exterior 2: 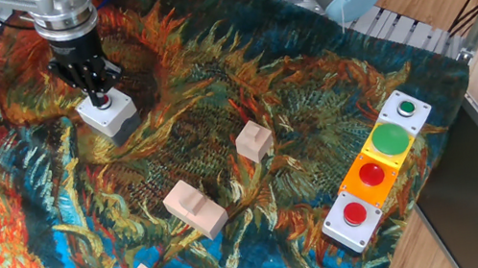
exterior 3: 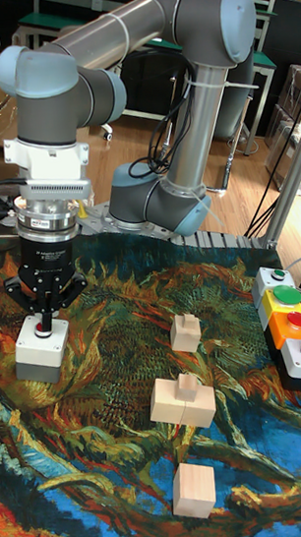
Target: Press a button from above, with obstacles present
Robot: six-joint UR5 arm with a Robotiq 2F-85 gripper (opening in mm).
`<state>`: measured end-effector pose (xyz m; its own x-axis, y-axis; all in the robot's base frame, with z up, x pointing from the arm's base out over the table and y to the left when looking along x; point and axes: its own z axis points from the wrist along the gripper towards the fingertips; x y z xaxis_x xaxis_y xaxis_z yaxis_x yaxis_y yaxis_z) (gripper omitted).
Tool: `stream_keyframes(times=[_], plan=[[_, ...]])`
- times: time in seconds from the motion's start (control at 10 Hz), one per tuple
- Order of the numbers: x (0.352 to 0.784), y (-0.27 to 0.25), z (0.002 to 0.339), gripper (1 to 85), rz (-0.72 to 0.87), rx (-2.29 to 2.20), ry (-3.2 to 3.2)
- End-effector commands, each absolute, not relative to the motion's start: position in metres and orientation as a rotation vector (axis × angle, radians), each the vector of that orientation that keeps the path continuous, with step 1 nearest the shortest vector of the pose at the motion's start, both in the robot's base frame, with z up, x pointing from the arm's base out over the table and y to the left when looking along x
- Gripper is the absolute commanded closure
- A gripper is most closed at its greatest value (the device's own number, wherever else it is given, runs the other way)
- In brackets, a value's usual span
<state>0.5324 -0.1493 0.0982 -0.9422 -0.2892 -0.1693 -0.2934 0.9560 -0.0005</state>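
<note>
Fixed view: gripper [exterior 2: 100, 98] directly above button [exterior 2: 104, 104], fingertips converged at red cap; contact or gap cannot be told. Button box at 10 o'clock on cloth [exterior 2: 316, 131].

Tall fixed view: obstacles [exterior 3: 181, 403] at 4 o'clock from button box, well apart.

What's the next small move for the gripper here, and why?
Probably a short straight lift. The gripper sits right over the button on the grey box, fingertips at or nearly on it. The wooden blocks lie well off to the side, so a vertical retreat looks clear.
</note>
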Motion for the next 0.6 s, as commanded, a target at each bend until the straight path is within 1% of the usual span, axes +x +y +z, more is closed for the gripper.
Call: stream_keyframes(times=[0.0, 0.5], plan=[[0.5314, -0.1504, 0.0992, 84.3, 0.053, -0.433, 2.932], [0.5303, -0.1461, 0.0970, 84.3, 0.055, -0.427, 2.929]])
